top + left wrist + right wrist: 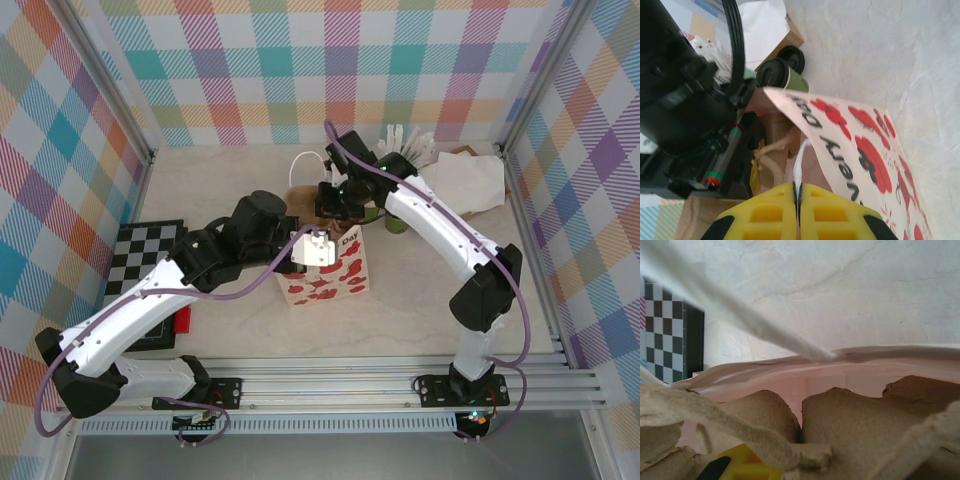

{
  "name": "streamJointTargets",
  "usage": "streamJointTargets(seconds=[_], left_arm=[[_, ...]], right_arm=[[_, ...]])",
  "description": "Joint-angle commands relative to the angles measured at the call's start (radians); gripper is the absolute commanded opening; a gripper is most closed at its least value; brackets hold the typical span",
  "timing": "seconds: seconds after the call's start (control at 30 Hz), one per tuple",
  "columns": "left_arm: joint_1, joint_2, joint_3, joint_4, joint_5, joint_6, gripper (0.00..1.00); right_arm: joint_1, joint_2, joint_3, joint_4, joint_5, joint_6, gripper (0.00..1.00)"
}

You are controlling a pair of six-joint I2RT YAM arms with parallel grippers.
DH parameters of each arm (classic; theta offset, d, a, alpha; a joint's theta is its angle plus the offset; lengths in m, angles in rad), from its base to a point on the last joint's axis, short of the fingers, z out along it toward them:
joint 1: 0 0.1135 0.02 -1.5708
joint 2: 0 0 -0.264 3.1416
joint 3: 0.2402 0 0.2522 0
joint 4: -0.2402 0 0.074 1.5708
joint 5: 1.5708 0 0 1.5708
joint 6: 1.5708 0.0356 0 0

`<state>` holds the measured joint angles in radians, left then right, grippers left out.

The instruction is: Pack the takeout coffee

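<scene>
The takeout coffee point(776, 74), a dark-green cup with a black lid, stands on the table behind the paper bag point(860, 150); from above it is the green cup point(397, 222) beside the right arm. The bag point(330, 272) is white with red prints. My left gripper point(798, 192) is shut on its white handle point(801, 159), over the bag's near rim point(318, 248). My right gripper point(336, 203) sits at the bag's far rim. It is shut on a brown cardboard carrier point(850, 425) with twine, and one yellow finger point(742, 465) peeks out below it.
A second black round lid point(793, 57) lies beyond the cup. A pale green cup of white sticks point(402, 150) and crumpled white paper point(465, 180) sit at the back right. A chequered board point(145, 255) lies at the left, with a red piece point(181, 319) by it.
</scene>
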<state>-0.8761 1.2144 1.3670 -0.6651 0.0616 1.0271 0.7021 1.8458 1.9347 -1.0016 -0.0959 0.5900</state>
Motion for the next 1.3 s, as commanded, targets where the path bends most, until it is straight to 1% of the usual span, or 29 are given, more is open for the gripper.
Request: streamJointTargets(seconds=[0.0,0.07,0.1,0.13,0.17,0.23,0.3,0.37,0.4,0.43,0.5,0.53,0.6,0.73,0.87,0.9,0.97,1.03,1.07,1.13,1.17,1.2,1.27], left_arm=[[-0.018,-0.02,0.054,0.001,0.145,-0.079,0.15],[-0.018,-0.043,0.038,0.047,0.181,-0.108,0.34],[-0.017,-0.058,0.026,0.074,0.177,-0.13,0.47],[-0.016,-0.073,0.015,0.112,0.152,-0.161,0.59],[-0.015,-0.086,0.01,0.147,0.108,-0.199,0.68],[0.007,-0.104,0.023,0.203,0.003,-0.285,0.74],[0.058,-0.113,0.052,0.249,-0.1,-0.424,0.85],[0.151,-0.107,0.096,0.263,-0.164,-0.61,0.88],[0.217,-0.092,0.135,0.23,-0.159,-0.71,0.88],[0.28,-0.068,0.176,0.185,-0.137,-0.815,0.88],[0.392,-0.002,0.238,0.106,-0.103,-0.951,0.86],[0.431,0.039,0.261,0.072,-0.073,-0.983,0.84],[0.464,0.115,0.301,0.027,-0.015,-0.999,0.82],[0.471,0.265,0.401,-0.039,0.108,-0.986,0.72],[0.471,0.332,0.421,-0.004,0.212,-0.987,0.69],[0.471,0.342,0.422,0.004,0.22,-0.99,0.67],[0.471,0.37,0.434,0.001,0.188,-1.004,0.63],[0.473,0.399,0.449,-0.016,0.167,-1.017,0.61],[0.474,0.411,0.453,-0.021,0.183,-1.017,0.6],[0.474,0.432,0.455,-0.026,0.253,-1.017,0.6],[0.474,0.438,0.455,-0.026,0.28,-1.018,0.58],[0.474,0.443,0.456,-0.028,0.29,-1.021,0.53],[0.474,0.448,0.457,-0.032,0.276,-1.028,0.36]], right_arm=[[0.007,0.029,0.027,-0.044,0.055,-0.025,0.0],[0.01,0.034,0.031,-0.05,0.051,-0.035,0.0],[0.011,0.033,0.033,-0.056,0.053,-0.04,0.0],[0.013,0.036,0.038,-0.065,0.053,-0.045,0.0],[0.014,0.035,0.043,-0.073,0.055,-0.049,0.0],[0.018,0.033,0.053,-0.089,0.055,-0.05,0.0],[0.023,0.027,0.056,-0.097,0.057,-0.05,0.0],[0.028,0.022,0.058,-0.106,0.062,-0.049,0.0],[0.029,0.02,0.06,-0.107,0.066,-0.049,0.0],[0.031,0.018,0.06,-0.109,0.07,-0.049,0.0],[0.036,0.018,0.062,-0.113,0.076,-0.052,0.0],[0.038,0.018,0.064,-0.115,0.076,-0.054,0.0],[0.042,0.02,0.072,-0.122,0.079,-0.06,0.0],[0.05,0.027,0.091,-0.137,0.096,-0.068,0.0],[0.053,0.03,0.097,-0.147,0.099,-0.074,0.0],[0.054,0.032,0.101,-0.149,0.099,-0.074,0.0],[0.055,0.03,0.105,-0.154,0.099,-0.077,0.0],[0.058,0.026,0.106,-0.156,0.101,-0.084,0.0],[0.059,0.024,0.106,-0.157,0.101,-0.087,0.0],[0.059,0.023,0.108,-0.161,0.104,-0.093,0.0],[0.06,0.023,0.109,-0.162,0.104,-0.096,0.0],[0.06,0.023,0.109,-0.162,0.105,-0.097,0.0],[0.059,0.023,0.111,-0.162,0.105,-0.101,0.0]])
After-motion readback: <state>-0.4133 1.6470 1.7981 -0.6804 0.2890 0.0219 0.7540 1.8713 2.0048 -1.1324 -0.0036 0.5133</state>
